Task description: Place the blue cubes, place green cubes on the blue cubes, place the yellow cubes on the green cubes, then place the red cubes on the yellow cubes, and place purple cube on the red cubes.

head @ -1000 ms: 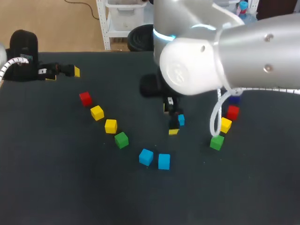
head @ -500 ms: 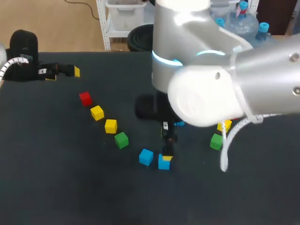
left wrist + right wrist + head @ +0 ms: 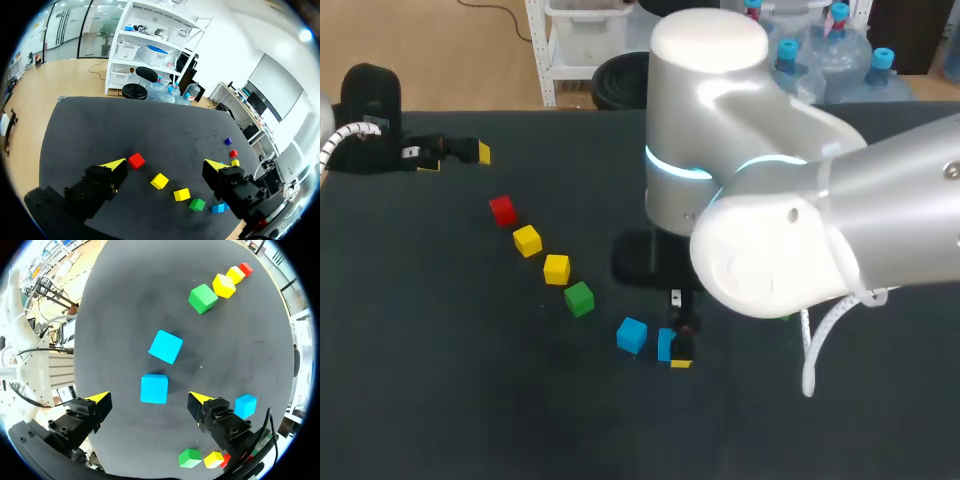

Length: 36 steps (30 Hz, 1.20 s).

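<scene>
My right gripper (image 3: pixel 680 346) hangs open over a blue cube (image 3: pixel 154 388), which lies between its yellow fingertips (image 3: pixel 101 397) without touching them; the head view shows that cube (image 3: pixel 664 344) half hidden behind the fingers. A second blue cube (image 3: pixel 632 334) lies just left of it. A green cube (image 3: pixel 579 298), two yellow cubes (image 3: pixel 557 268) (image 3: pixel 527 240) and a red cube (image 3: pixel 502 209) run in a curved row to the left. My left gripper (image 3: pixel 455 158) stands open and empty at the table's far left. A purple cube (image 3: pixel 228 141) lies far ahead of it.
Beside my right gripper lie a third blue cube (image 3: pixel 245 405), a green cube (image 3: pixel 190 458), a yellow cube (image 3: pixel 213 458) and a red cube (image 3: pixel 226 458). My right arm (image 3: pixel 770 230) hides that cluster in the head view. The dark table (image 3: pixel 440 380) spreads bare at the front left.
My right arm has swung toward the table's front, from beside the third blue cube to over the front pair of blue cubes. It now covers the right cluster. The left arm kept still.
</scene>
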Motion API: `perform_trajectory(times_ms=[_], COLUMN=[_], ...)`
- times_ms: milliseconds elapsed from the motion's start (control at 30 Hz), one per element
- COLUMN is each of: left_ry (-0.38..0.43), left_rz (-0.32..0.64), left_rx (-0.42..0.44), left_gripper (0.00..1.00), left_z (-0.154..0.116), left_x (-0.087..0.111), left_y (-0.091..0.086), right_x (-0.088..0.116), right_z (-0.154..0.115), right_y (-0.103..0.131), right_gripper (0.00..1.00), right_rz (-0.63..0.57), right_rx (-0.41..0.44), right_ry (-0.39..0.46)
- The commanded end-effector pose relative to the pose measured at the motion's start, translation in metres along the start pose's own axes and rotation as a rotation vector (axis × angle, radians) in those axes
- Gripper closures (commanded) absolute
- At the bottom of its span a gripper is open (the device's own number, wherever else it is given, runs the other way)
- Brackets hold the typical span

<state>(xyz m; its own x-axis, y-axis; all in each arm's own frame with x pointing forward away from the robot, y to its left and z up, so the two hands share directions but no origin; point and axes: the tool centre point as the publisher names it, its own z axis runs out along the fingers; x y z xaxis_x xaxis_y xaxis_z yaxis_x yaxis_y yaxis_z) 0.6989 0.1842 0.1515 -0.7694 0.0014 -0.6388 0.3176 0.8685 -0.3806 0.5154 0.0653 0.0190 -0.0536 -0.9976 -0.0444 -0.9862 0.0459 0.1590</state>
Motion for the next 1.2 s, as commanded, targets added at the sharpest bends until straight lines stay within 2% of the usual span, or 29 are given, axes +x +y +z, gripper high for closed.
perform_trajectory(times_ms=[33, 233, 267, 300, 333, 400, 433, 467, 500, 733, 900, 1200], left_ry=[-0.004, -0.004, -0.004, -0.004, -0.004, -0.004, -0.004, -0.004, -0.004, -0.004, -0.004, -0.004], left_rz=[0.001, 0.001, 0.001, 0.001, 0.001, 0.001, 0.001, 0.001, 0.001, 0.001, 0.001, 0.001], left_rx=[0.006, 0.006, 0.006, 0.006, 0.006, 0.006, 0.006, 0.006, 0.006, 0.006, 0.006, 0.006], left_gripper=[0.00, 0.00, 0.00, 0.00, 0.00, 0.00, 0.00, 0.00, 0.00, 0.00, 0.00, 0.00], left_z=[0.000, 0.000, 0.000, 0.000, 0.000, 0.000, 0.000, 0.000, 0.000, 0.000, 0.000, 0.000], left_x=[0.001, 0.001, 0.001, 0.001, 0.001, 0.001, 0.001, 0.001, 0.001, 0.001, 0.001, 0.001], left_y=[0.002, 0.002, 0.002, 0.002, 0.002, 0.002, 0.002, 0.002, 0.002, 0.002, 0.002, 0.002], right_x=[-0.008, -0.012, -0.012, -0.012, -0.012, -0.011, -0.011, -0.011, -0.011, -0.012, -0.012, -0.007], right_z=[0.007, 0.016, 0.017, 0.019, 0.021, 0.024, 0.024, 0.025, 0.025, 0.019, 0.011, -0.011], right_y=[-0.003, -0.006, -0.008, -0.009, -0.009, -0.010, -0.010, -0.010, -0.010, -0.009, -0.015, -0.039], right_gripper=[0.00, 0.02, 0.19, 0.53, 0.57, 0.59, 0.66, 0.86, 1.00, 1.00, 1.00, 1.00], right_rz=[-0.012, -0.041, -0.043, -0.042, -0.042, -0.042, -0.043, -0.044, -0.045, -0.065, -0.076, -0.113], right_rx=[-0.010, -0.003, -0.001, -0.006, -0.010, -0.018, -0.020, -0.022, -0.022, 0.009, 0.025, 0.075], right_ry=[0.009, 0.016, 0.025, 0.028, 0.028, 0.033, 0.035, 0.037, 0.039, 0.068, 0.055, 0.064])
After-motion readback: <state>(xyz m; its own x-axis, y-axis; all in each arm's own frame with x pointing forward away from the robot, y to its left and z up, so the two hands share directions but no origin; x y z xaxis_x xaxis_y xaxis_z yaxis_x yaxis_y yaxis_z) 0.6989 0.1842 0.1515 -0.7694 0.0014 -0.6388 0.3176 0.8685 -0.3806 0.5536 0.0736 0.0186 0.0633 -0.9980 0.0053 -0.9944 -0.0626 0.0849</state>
